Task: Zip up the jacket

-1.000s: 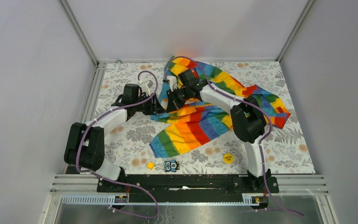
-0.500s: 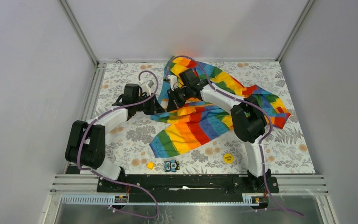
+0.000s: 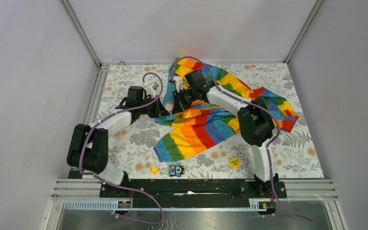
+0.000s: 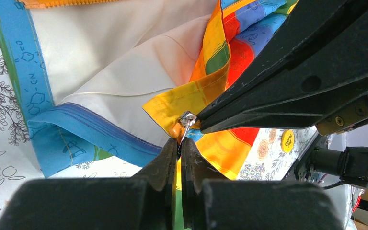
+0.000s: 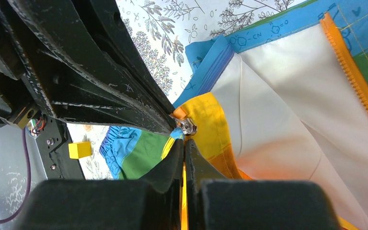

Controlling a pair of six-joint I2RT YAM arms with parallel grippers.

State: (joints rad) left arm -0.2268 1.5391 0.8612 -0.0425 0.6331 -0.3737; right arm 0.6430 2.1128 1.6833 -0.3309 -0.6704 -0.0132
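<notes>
The rainbow-striped jacket (image 3: 206, 127) lies open on the floral table, its white lining (image 4: 115, 67) showing. The orange zipper strip (image 5: 352, 72) runs along one front edge. Both grippers meet at the jacket's lower left corner. My left gripper (image 3: 165, 111) is shut, its fingertips (image 4: 172, 152) pinching the thin silver zipper pull (image 4: 187, 120). My right gripper (image 3: 175, 103) is shut on the orange zipper edge just below the silver slider (image 5: 188, 125). Each gripper's black fingers show in the other's wrist view, tip to tip at the slider.
A yellow cube (image 3: 155, 169), a small blue-and-black owl piece and a yellow disc (image 3: 234, 162) lie near the front edge. One striped sleeve (image 3: 278, 112) spreads to the right. A metal frame rail (image 3: 92, 103) runs along the table's left side.
The right wrist has shifted slightly toward the far edge. The left arm has barely moved, and its gripper has closed while the right one stays shut at the zipper's lower end.
</notes>
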